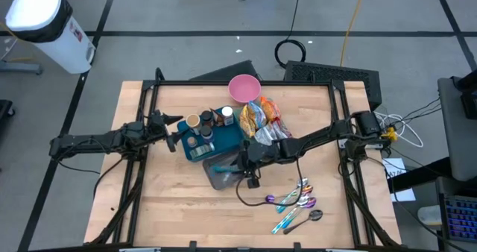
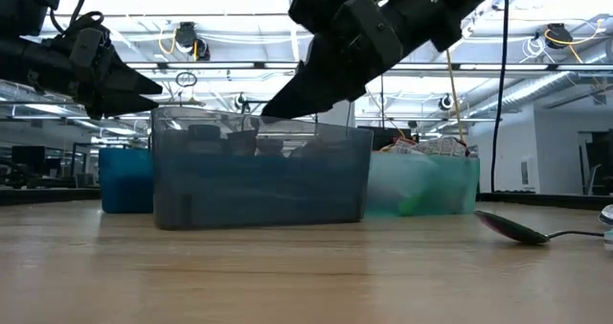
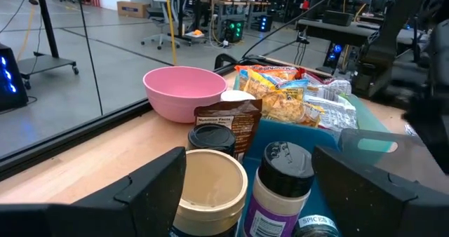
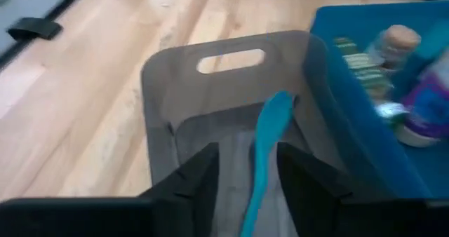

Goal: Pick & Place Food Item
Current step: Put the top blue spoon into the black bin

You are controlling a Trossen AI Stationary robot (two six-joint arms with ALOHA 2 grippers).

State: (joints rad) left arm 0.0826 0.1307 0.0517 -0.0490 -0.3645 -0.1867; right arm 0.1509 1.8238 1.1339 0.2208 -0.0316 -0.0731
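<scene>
A clear grey bin (image 1: 221, 176) (image 4: 163, 90) stands on the table's middle. In it lies a teal spoon (image 4: 271, 132), bowl end toward the bin's handle hole. My right gripper (image 4: 247, 188) (image 1: 240, 161) hangs open over the bin, its fingers on either side of the spoon's handle with a gap on both sides. Snack packets (image 1: 261, 116) (image 3: 295, 97) lie piled in a pale bin behind it. My left gripper (image 3: 249, 160) (image 1: 176, 131) waits open at the left edge of a blue bin (image 1: 227, 139) that holds jars (image 3: 210, 188).
A pink bowl (image 1: 244, 88) (image 3: 184, 90) stands at the table's far edge. Several coloured and metal spoons (image 1: 297, 201) lie near the front right; one (image 2: 512, 226) shows in the low view. The table's front left is bare wood.
</scene>
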